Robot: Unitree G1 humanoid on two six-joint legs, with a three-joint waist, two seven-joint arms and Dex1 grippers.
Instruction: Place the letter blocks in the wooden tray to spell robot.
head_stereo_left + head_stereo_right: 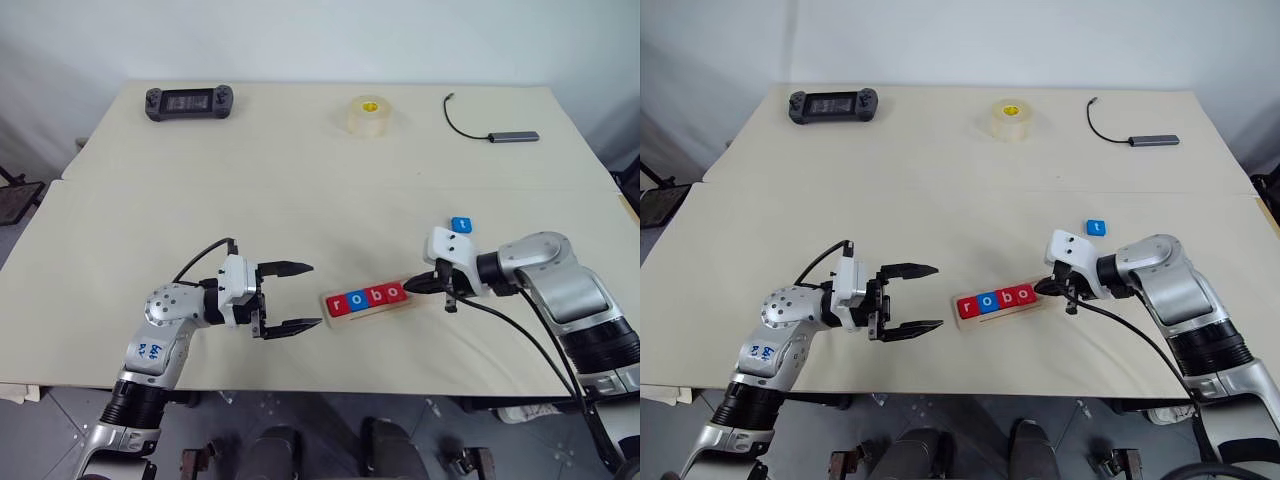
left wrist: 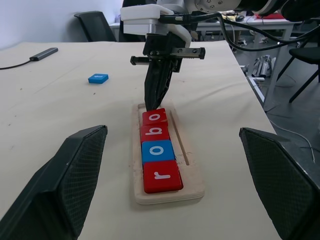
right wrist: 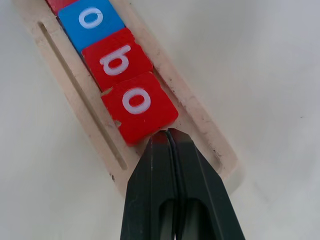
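Tray: I see the wooden tray point(image 1: 368, 302) on the desk point(image 1: 300, 180), holding tiles r, o, b, o
Right fingers point(image 3: 167, 137): closed, empty, tips touching the tray's last red o tile point(image 3: 140, 106)
Left fingers point(image 1: 298, 268): open, empty, beside the tray's r end
t tile point(image 1: 461, 226): loose, just beyond the tray's o end

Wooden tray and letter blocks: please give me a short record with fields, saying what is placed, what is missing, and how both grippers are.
tray: wooden tray lies on the table, between the two grippers
blocks in tray: red r, blue o, red b, red o, in one row
block outside: blue t on the table, beyond the right gripper
free slot: tray end after the second o
right gripper: shut, tip at the edge of the red o
left gripper: open, holds nothing
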